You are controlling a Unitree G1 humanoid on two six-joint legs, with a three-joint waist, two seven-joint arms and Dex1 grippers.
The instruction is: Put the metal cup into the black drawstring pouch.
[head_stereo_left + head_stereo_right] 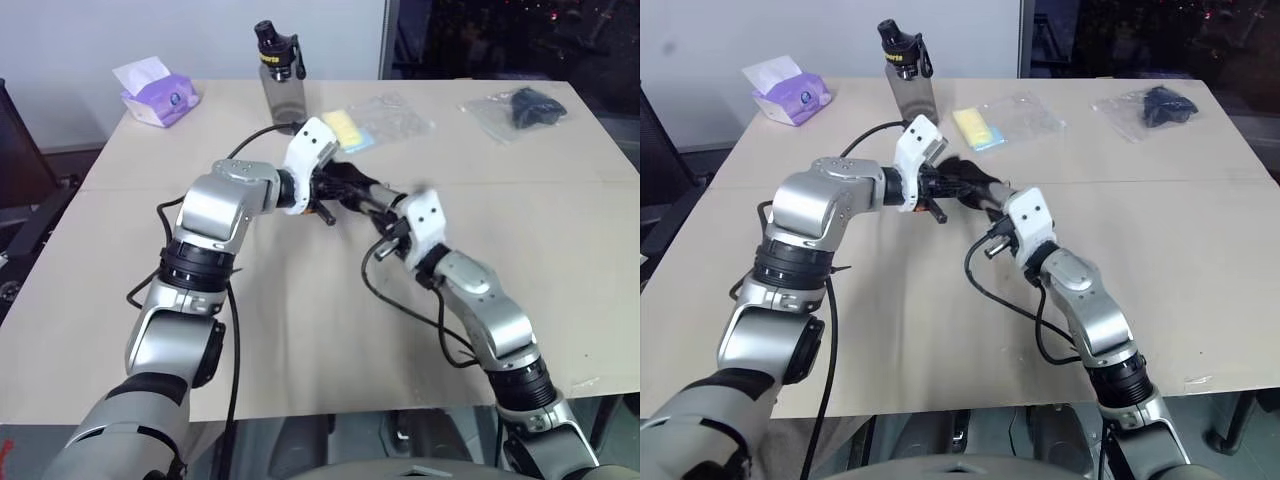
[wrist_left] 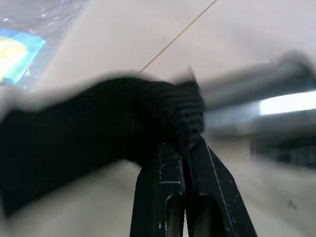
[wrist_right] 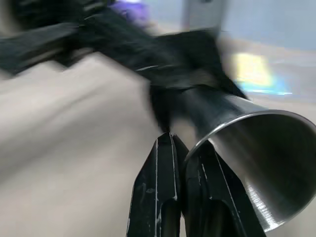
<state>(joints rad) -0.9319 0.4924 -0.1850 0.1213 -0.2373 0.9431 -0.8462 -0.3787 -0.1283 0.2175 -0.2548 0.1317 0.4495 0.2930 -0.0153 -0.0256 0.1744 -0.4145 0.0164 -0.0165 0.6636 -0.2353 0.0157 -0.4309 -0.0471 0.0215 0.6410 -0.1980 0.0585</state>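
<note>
Right fingers (image 3: 183, 163) pinch shiny tapered metal cup (image 3: 256, 153) rim; left fingers (image 2: 185, 163) clamp black drawstring pouch (image 2: 98, 128).

One bench (image 1: 300, 330), pale top; two grippers meeting above its middle, left gripper (image 2: 183, 148) and right gripper (image 3: 183, 148), each with two black fingers (image 2: 163, 197) pressed together; one black drawstring pouch (image 2: 98, 123); one metal cup (image 3: 256, 158); one smoky-grey bottle (image 1: 280, 70) with black cap; one purple tissue pack (image 1: 158, 95), one white sheet sticking up from it; two clear plastic bags at the far side, one with a yellow item (image 1: 375, 122), one around a dark bundle (image 1: 520, 110); black cables trailing from both arms, count unclear.
</note>
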